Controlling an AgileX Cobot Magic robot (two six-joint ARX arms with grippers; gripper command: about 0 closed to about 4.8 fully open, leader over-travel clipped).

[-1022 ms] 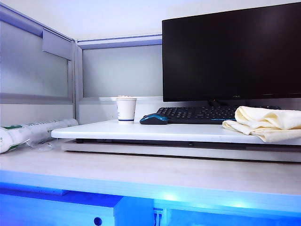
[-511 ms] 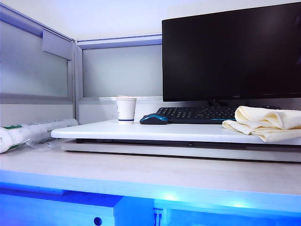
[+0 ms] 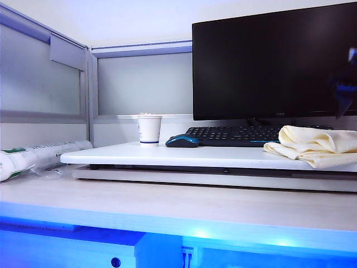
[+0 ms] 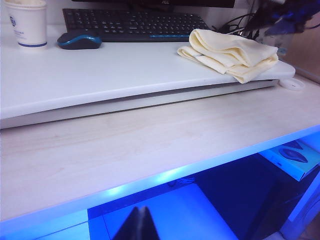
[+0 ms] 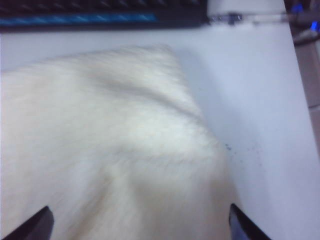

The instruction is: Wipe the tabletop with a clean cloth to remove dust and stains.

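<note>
The cream-yellow cloth (image 3: 315, 144) lies folded on the right end of the white tabletop (image 3: 167, 155), partly over its front edge. In the left wrist view the cloth (image 4: 232, 50) sits past the keyboard's end. My right gripper (image 3: 345, 84) is a blurred dark shape at the exterior view's right edge, above the cloth. In the right wrist view the right gripper (image 5: 141, 222) stands open, its fingertips (image 5: 240, 222) wide apart over the cloth (image 5: 115, 150), holding nothing. The left gripper (image 4: 141, 212) is shut and empty, low in front of the desk edge.
A black monitor (image 3: 273, 61), keyboard (image 3: 234, 135), blue mouse (image 3: 182, 141) and paper cup (image 3: 149, 129) stand on the tabletop. Small dark specks (image 5: 240, 148) mark the board beside the cloth. A wrapped roll (image 3: 33, 157) lies on the beige desk slab (image 3: 167, 206) at left.
The right gripper has come into the exterior view at the right edge above the cloth; earlier it was out of view. The cloth and other objects have not moved.
</note>
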